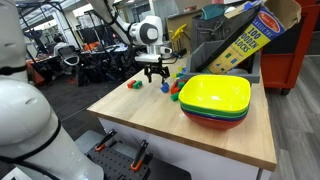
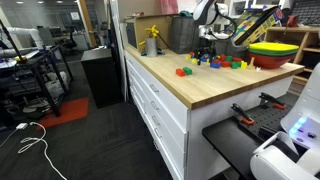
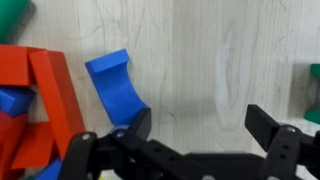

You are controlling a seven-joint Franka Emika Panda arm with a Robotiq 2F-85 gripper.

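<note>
My gripper point(image 3: 203, 125) points down over the wooden table point(image 3: 200, 50), open, with only bare wood between its black fingers point(image 3: 268, 125). Just left of the left finger lies a blue arch block point(image 3: 118, 85), close to the finger. Red blocks point(image 3: 45, 100) are piled further left, and a green piece point(image 3: 12, 15) shows at the top left corner. In both exterior views the gripper point(image 1: 153, 70) point(image 2: 207, 48) hangs a little above a scatter of coloured blocks point(image 1: 170, 88) point(image 2: 215, 63) on the table's far side.
A stack of bowls point(image 1: 215, 100) point(image 2: 275, 52), yellow on top, stands on the table beside the blocks. A tilted cardboard blocks box point(image 1: 245, 40) and grey bin sit behind. A yellow object point(image 2: 152, 40) stands further along. Another green piece point(image 3: 314, 80) is at the right edge.
</note>
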